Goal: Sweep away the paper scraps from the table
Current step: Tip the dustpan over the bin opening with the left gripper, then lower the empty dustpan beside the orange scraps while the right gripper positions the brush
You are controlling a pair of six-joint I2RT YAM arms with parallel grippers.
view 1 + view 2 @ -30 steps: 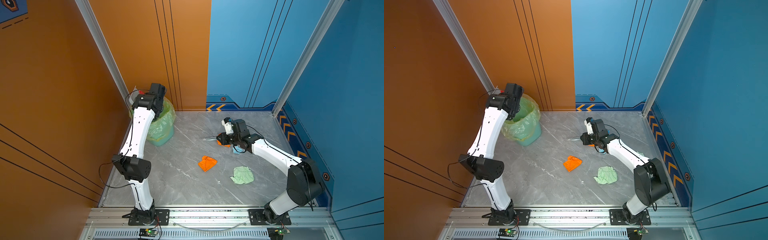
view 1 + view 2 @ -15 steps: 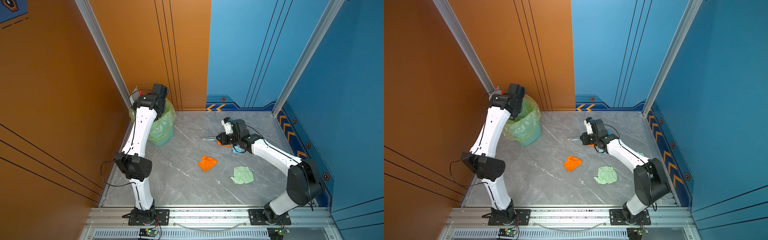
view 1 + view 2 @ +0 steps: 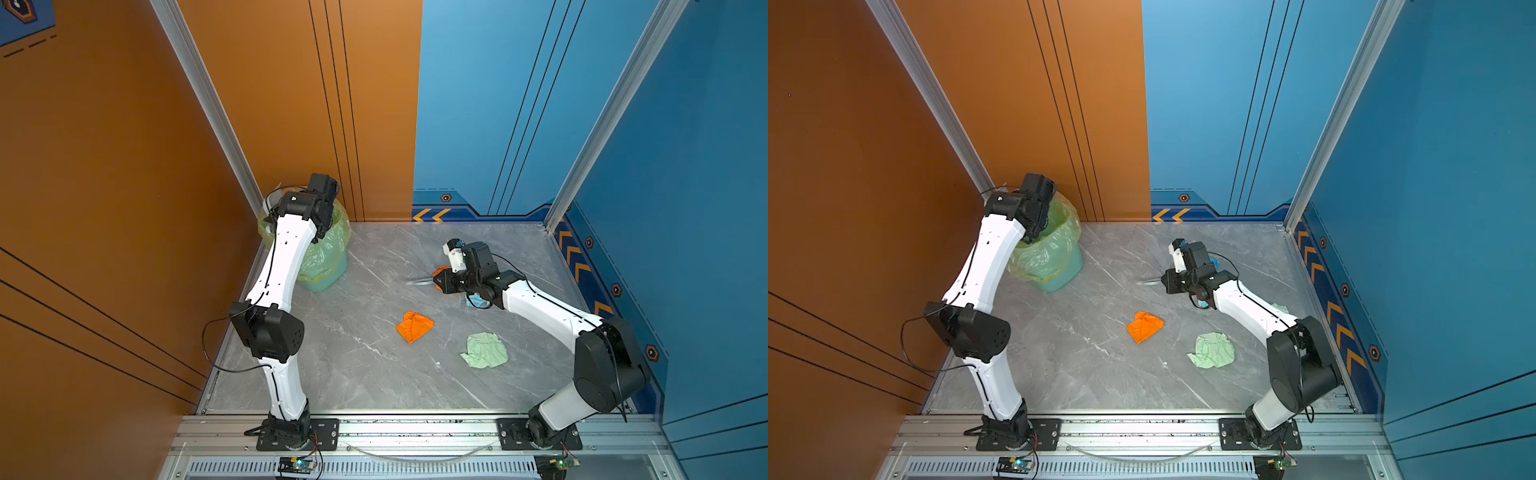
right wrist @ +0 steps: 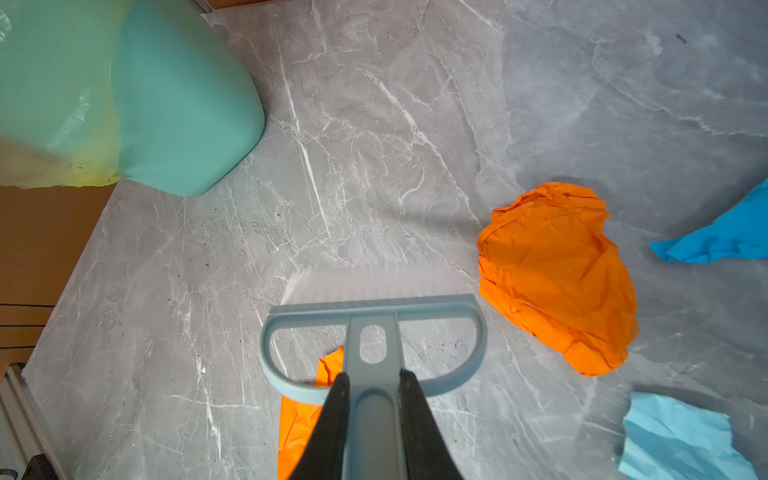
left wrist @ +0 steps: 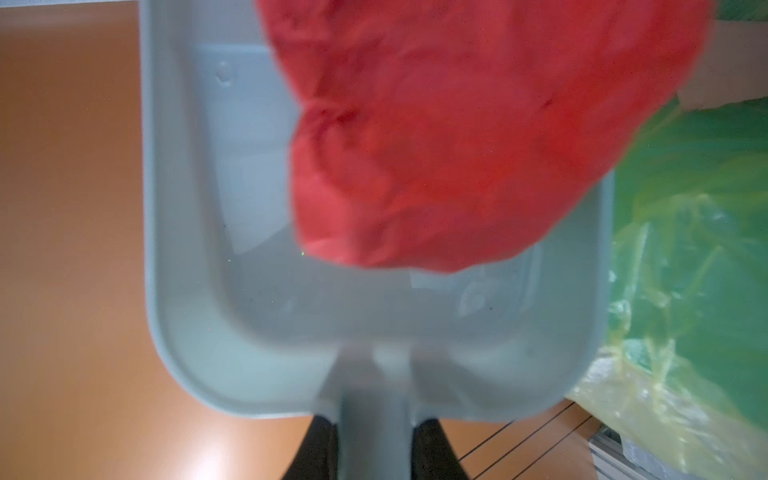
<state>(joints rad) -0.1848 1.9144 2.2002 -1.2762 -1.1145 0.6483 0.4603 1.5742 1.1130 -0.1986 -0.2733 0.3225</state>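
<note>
Left gripper (image 5: pixel 374 444) clamped on dustpan (image 5: pixel 195 249) handle, above bin (image 3: pixel 328 257) lined with yellow-green bag (image 5: pixel 685 291). Red scrap (image 5: pixel 457 137) in pan, blurred. Right gripper (image 4: pixel 374 380) clamped on brush (image 4: pixel 374 305) handle. Orange scrap (image 4: pixel 557 274) just beside brush on table (image 3: pixel 353 374). Blue scraps (image 4: pixel 719 241) near, green scrap (image 3: pixel 484 351) apart. Right arm (image 3: pixel 540 303) partly covers blue scraps in both top views. Moulded mark on pan floor, perhaps logo, unreadable.

We see a smooth, marble-patterned table (image 4: pixel 374 124), crinkled matt paper scraps (image 4: pixel 552 270), a smooth plastic dustpan (image 5: pixel 199 249), a glossy, wrinkled film bin bag (image 5: pixel 685 291) and a matt plastic brush (image 4: pixel 374 307).
</note>
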